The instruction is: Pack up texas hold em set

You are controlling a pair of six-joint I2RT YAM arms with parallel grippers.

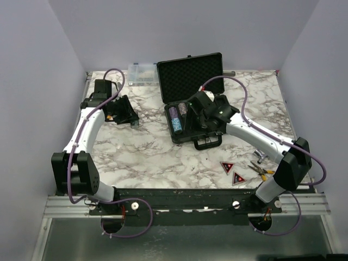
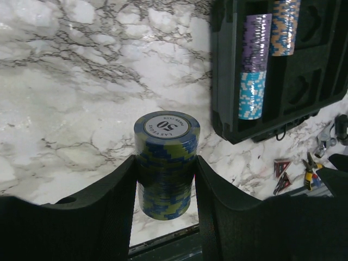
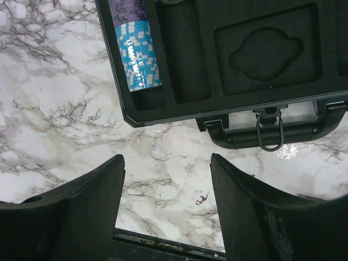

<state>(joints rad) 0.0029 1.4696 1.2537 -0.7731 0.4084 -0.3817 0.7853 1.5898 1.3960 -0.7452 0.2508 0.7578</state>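
From above, the briefcase [image 1: 187, 79] is lying open near the middle of the table's [image 1: 141, 152] far edge, with some chips [image 1: 175, 118] already sitting in its tray. The two triangles [image 1: 227, 167] are lying loose toward the near right corner, so packing looks roughly midway, the lid not yet closed.

In the left wrist view, the left gripper [image 2: 166, 179] is clamping a blue-green chip stack [image 2: 167, 157] between partly spread fingers [image 2: 117, 190], left of the case.

In the right wrist view, the right gripper [image 3: 167, 179] is hanging wide apart and holding nothing, over bare marble just before the handle [image 3: 269, 133].
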